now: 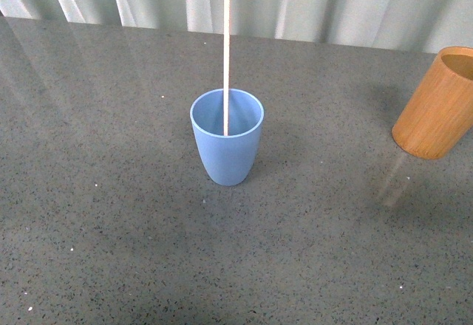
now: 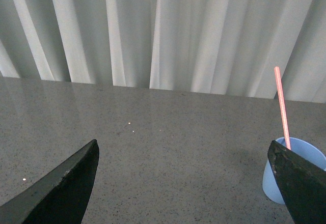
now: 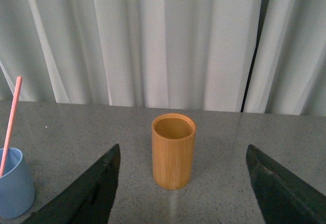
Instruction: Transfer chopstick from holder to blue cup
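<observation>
The blue cup (image 1: 227, 146) stands upright mid-table in the front view. A thin pale chopstick (image 1: 226, 52) stands in it, rising past the top of the frame. The orange-brown holder (image 1: 437, 103) stands at the far right, and its inside looks empty in the right wrist view (image 3: 173, 150). Neither arm shows in the front view. My left gripper (image 2: 186, 183) is open above bare table, with the blue cup (image 2: 277, 180) and chopstick (image 2: 281, 107) beside one finger. My right gripper (image 3: 183, 186) is open, facing the holder from a short way off; the blue cup (image 3: 15, 188) with the chopstick (image 3: 10, 132) sits off to the side.
A grey speckled table (image 1: 111, 214) carries both cups. White pleated curtains (image 1: 318, 0) hang along its far edge.
</observation>
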{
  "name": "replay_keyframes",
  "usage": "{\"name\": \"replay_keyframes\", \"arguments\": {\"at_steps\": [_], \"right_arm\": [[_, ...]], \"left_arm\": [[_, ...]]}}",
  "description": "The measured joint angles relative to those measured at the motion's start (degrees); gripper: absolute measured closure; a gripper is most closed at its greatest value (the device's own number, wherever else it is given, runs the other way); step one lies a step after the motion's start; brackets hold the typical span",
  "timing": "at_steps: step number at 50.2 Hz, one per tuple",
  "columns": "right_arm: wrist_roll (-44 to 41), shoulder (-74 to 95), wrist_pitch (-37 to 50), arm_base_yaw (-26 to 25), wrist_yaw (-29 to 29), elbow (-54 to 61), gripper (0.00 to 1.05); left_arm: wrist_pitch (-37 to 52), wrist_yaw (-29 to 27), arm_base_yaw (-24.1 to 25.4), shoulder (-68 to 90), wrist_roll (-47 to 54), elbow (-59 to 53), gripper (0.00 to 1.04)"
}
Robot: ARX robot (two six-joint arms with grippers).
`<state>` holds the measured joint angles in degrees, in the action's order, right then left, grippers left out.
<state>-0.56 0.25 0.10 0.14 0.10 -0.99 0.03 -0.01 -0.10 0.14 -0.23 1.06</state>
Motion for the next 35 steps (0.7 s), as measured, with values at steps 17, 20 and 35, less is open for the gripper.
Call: {"name": "replay_keyframes", "arguments": {"at_steps": [17, 20, 35], "right_arm": [[0.3, 0.0, 0.0, 0.0, 0.0, 0.0, 0.10], [0.4, 0.0, 0.0, 0.0, 0.0, 0.0, 0.10], [0.4, 0.0, 0.0, 0.0, 0.0, 0.0, 0.10]], "left_arm": [[0.0, 0.0, 0.0, 0.0, 0.0, 0.0, 0.07], [0.0, 0.0, 0.0, 0.0, 0.0, 0.0, 0.07], [0.0, 0.0, 0.0, 0.0, 0.0, 0.0, 0.07]]}}
